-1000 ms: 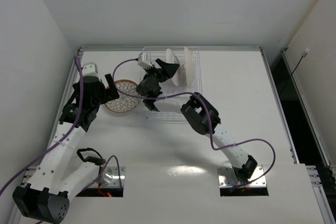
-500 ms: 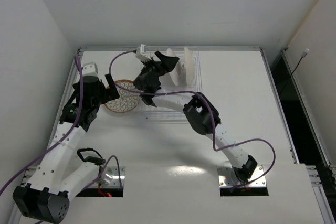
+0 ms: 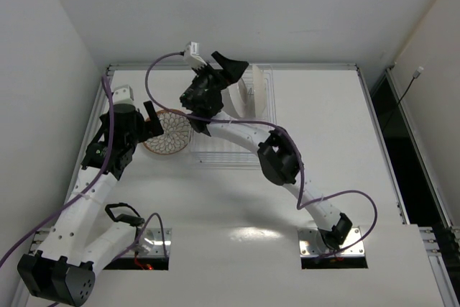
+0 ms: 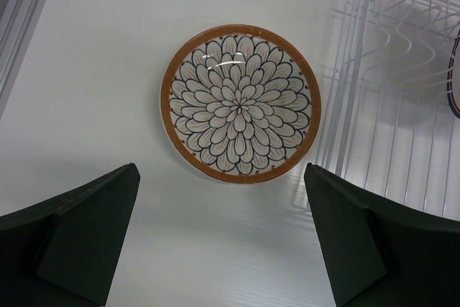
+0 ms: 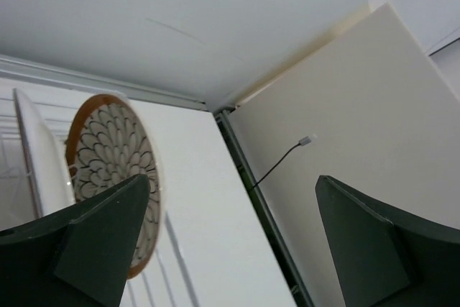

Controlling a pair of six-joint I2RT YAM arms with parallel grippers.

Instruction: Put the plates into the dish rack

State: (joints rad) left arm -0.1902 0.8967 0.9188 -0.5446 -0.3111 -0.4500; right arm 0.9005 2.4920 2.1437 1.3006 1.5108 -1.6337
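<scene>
One brown-and-white petal plate [image 3: 167, 133] lies flat on the table left of the dish rack [image 3: 228, 154]; it fills the middle of the left wrist view [image 4: 241, 102]. My left gripper [image 3: 153, 124] hovers just near of it, open and empty [image 4: 223, 242]. Two plates stand upright in the rack's far slots [image 3: 236, 97] [image 3: 260, 91]. The right wrist view shows the second petal plate [image 5: 115, 170] and a white plate edge [image 5: 39, 156] beside it. A dark-rimmed plate edge [image 4: 454, 84] shows at the right of the left wrist view. My right gripper [image 3: 224, 68] is open and empty above the rack [image 5: 230, 228].
The rack's wire slots [image 4: 388, 106] lie right of the flat plate. The table's raised metal edge [image 3: 230, 67] runs along the far side behind the rack. A side wall with a small cable [image 5: 287, 159] stands right of the table.
My right gripper has risen almost straight up beside the standing plates. The plates stay upright. My left arm and the flat plate have not moved.
</scene>
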